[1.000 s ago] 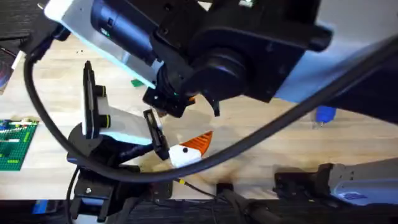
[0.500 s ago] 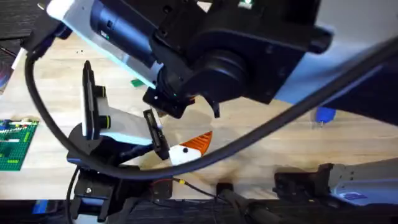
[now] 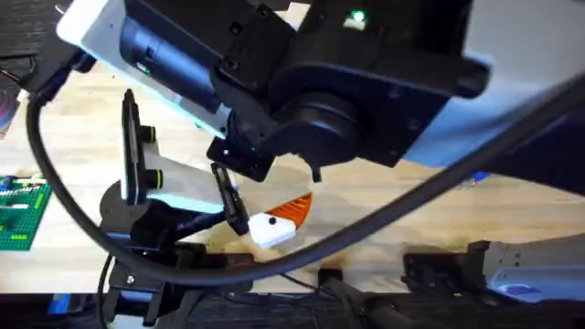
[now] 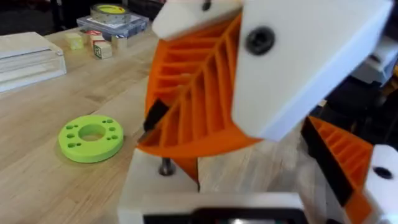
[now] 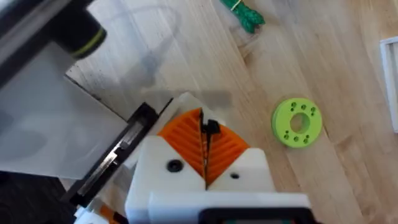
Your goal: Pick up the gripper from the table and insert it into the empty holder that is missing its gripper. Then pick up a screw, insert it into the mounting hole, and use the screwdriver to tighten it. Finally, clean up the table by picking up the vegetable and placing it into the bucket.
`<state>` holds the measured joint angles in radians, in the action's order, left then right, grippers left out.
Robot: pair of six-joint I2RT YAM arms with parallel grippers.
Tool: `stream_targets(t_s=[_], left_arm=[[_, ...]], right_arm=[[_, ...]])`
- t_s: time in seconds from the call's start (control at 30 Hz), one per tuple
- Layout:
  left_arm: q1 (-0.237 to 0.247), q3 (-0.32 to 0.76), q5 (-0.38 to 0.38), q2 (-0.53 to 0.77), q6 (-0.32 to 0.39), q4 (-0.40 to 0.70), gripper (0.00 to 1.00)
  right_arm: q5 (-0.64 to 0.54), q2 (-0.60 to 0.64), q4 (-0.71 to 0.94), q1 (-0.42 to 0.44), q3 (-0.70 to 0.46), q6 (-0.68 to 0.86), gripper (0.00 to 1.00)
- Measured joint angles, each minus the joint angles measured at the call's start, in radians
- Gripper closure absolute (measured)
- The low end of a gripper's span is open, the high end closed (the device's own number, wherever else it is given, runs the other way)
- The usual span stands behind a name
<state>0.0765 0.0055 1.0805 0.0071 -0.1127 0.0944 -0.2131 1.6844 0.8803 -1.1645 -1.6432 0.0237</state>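
The right gripper (image 5: pixel 205 163) has its 2 orange-padded fingers (image 5: pixel 180 134) pressed together on a thin dark screw (image 5: pixel 210 129). I cannot tell the left gripper's fingers. The vegetable (image 5: pixel 242 14) lies on the wooden table (image 5: pixel 323 68) beyond a lime-green disc (image 5: pixel 297 122).

On the table (image 5: pixel 348 68), the vegetable (image 5: pixel 244 15) lies well apart from the ring-shaped disc (image 5: pixel 297 122), and the right gripper (image 5: pixel 205 163) sits near the disc, beside the other arm (image 5: pixel 43 112).
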Motion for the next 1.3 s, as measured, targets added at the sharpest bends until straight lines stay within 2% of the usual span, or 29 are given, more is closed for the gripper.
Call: stream_targets(t_s=[0.8,1.3], left_arm=[[0.0,0.0,-0.003,0.0,0.004,-0.001,0.008],[0.0,0.0,-0.003,0.0,0.004,-0.001,0.008]], right_arm=[[-0.003,0.015,-0.039,0.001,-0.002,-0.032,0.995],[-0.003,0.017,-0.003,0.0,-0.002,-0.047,0.995]])
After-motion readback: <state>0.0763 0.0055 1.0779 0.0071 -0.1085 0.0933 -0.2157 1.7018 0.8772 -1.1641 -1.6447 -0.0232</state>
